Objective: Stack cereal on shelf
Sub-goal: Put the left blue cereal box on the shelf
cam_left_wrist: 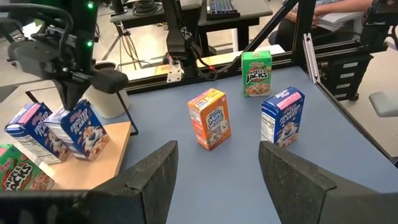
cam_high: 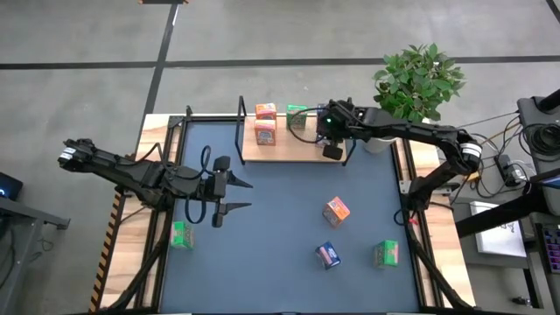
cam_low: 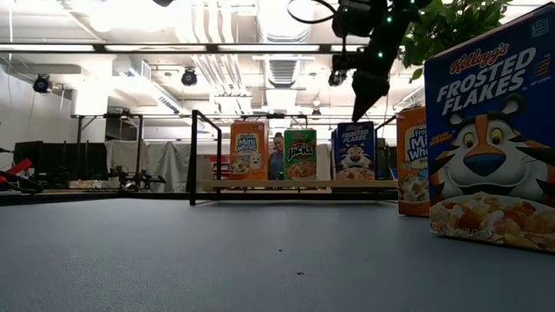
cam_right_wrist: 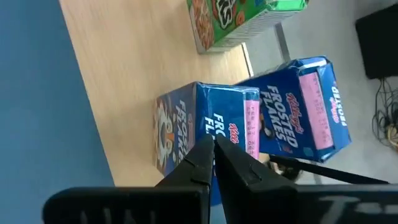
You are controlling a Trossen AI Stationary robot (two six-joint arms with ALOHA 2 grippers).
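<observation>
The shelf (cam_high: 293,150) stands at the table's far edge, a wood board in a black frame. On it stand two orange cereal boxes (cam_high: 265,122), a green one (cam_high: 297,116) and two blue ones (cam_right_wrist: 205,124) (cam_right_wrist: 305,106). My right gripper (cam_right_wrist: 214,149) points down over the nearer blue box (cam_left_wrist: 84,134), fingers shut. My left gripper (cam_high: 249,195) hovers open over the table's left half, touching nothing. Loose boxes stand on the table: orange (cam_high: 336,211), blue (cam_high: 327,255), green (cam_high: 386,254), and another green (cam_high: 181,234) at the left edge. My right gripper comes from above with its shut fingertips (cam_left_wrist: 72,106) at the top edge (cam_right_wrist: 214,127) of the blue box, which stands upright on the shelf board. Whether the tips touch the box, I cannot tell.
The shelf's black posts (cam_low: 192,156) rise at its left end. A potted plant (cam_high: 418,79) stands beyond the table's far right corner. In the low view a blue box (cam_low: 494,130) looms close at the right. Bare table lies between my left gripper and the loose boxes.
</observation>
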